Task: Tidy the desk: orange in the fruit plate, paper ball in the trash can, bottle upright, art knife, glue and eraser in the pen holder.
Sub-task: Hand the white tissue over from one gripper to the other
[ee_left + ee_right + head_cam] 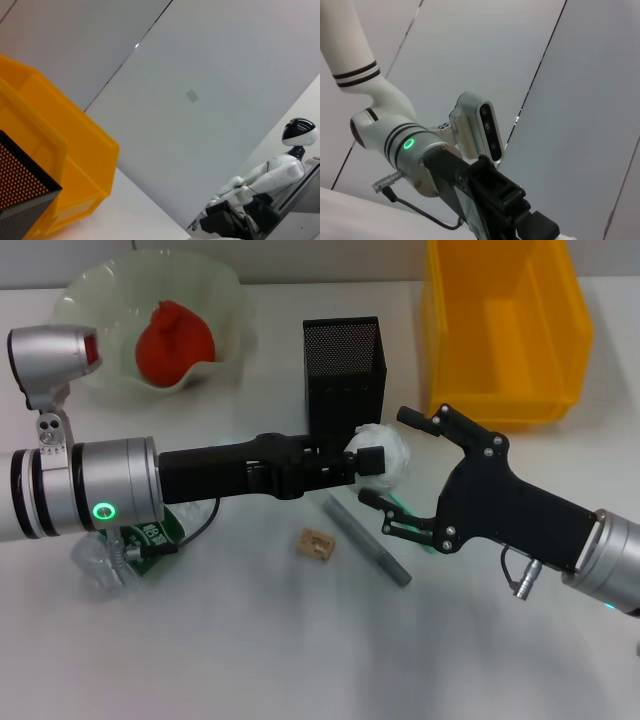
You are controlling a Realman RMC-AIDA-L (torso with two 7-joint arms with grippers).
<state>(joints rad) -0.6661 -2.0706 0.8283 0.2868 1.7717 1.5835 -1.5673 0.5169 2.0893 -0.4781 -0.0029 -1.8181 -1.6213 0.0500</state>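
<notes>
My left gripper (366, 462) reaches across the middle of the desk and is shut on the white paper ball (392, 458), held just in front of the black mesh pen holder (343, 370). My right gripper (388, 466) is open, its fingers spread above and below the ball. The orange (174, 342) sits in the pale fruit plate (224, 300) at the back left. The yellow trash can (505, 330) is at the back right. A grey art knife (368, 540) and a tan eraser (315, 543) lie on the desk. The clear bottle (110, 558) lies under my left arm. No glue is in view.
The left wrist view shows the yellow trash can (55, 165) and a corner of the pen holder (20, 197). In the right wrist view I see my left arm's wrist with its camera (485, 131). A white humanoid robot (280, 165) stands far off.
</notes>
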